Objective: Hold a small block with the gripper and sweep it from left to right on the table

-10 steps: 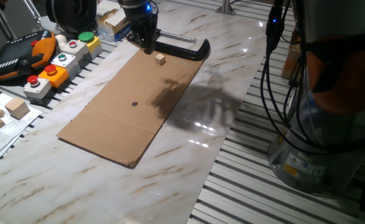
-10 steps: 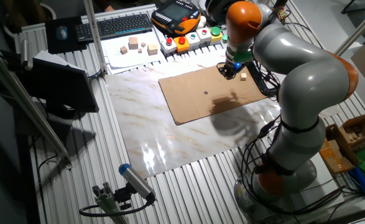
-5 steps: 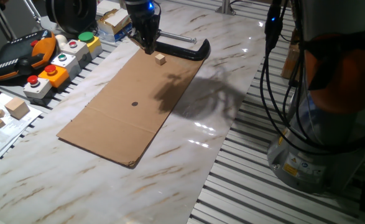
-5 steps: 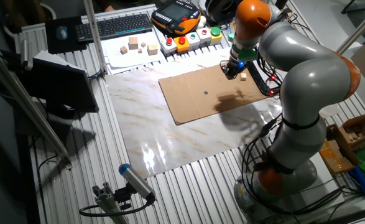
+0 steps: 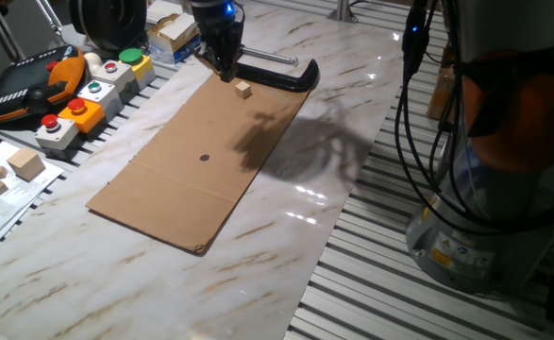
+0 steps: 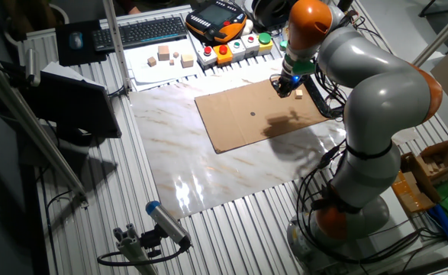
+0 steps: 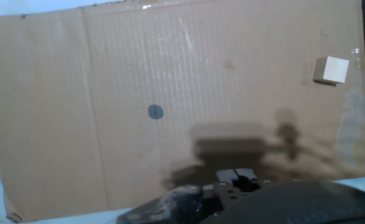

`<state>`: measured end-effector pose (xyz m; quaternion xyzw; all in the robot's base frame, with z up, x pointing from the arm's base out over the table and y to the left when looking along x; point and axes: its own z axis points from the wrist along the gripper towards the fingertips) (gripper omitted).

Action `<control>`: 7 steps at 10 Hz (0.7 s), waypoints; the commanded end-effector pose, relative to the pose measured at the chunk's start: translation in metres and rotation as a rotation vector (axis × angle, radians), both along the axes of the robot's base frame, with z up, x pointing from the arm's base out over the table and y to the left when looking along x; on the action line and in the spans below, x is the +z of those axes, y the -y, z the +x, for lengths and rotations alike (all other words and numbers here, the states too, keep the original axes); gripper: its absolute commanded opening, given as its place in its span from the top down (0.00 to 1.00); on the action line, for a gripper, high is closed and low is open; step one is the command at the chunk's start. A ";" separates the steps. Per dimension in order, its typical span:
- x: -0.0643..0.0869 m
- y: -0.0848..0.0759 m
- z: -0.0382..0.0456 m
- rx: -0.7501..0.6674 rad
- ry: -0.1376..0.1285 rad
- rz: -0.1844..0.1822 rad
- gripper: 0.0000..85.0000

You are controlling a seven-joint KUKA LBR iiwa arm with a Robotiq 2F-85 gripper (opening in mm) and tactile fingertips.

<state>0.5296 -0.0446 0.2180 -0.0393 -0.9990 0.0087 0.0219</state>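
Small block [image 5: 243,90]: sits loose on the brown cardboard sheet [image 5: 201,161], near its far right corner, close to the black clamp [image 5: 278,74]; nothing grips it.
Gripper [image 5: 224,68]: hangs just left of the block, fingertips high over the cardboard; from the hand view the fingers [image 7: 235,176] look drawn together with nothing between them.
Grasp risk: coming down with the fingers that narrow, I'd expect them to knock the cube aside rather than straddle it.
Clamp risk: the clamp lies right behind the block, so a nudge could lodge the cube against it.
Sweep risk: the block rests on cardboard, not the bare table [image 5: 333,179]; dragging it rightward could catch the sheet's edge and tip it loose.
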 end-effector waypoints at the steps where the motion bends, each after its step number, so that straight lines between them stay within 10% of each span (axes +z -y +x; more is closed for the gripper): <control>1: 0.000 0.002 0.0000 0.002 0.000 -0.001 0.99; 7: 0.001 0.033 0.0002 -0.003 -0.015 0.005 0.99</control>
